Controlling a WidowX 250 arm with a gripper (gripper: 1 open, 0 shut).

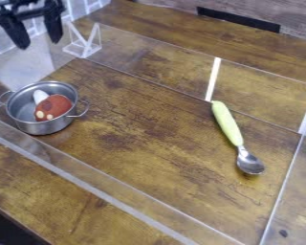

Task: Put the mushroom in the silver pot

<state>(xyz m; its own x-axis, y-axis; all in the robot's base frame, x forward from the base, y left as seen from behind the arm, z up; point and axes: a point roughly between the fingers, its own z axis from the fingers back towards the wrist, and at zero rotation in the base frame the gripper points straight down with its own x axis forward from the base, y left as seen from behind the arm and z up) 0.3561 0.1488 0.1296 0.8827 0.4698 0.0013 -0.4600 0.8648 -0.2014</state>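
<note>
The mushroom (50,103) lies on its side inside the silver pot (18,119), red-brown cap toward the right and white stem pointing up-left. The pot stands on the wooden table at the left. My gripper (35,33) hangs well above and behind the pot at the top left corner. It is open, with its two dark fingers (18,36) spread apart and nothing between them.
A spoon with a green handle (229,124) lies on the right side of the table. A thin white strip (213,78) lies just behind it. A clear plastic stand (81,40) sits near the gripper, and low clear walls (66,172) edge the work area.
</note>
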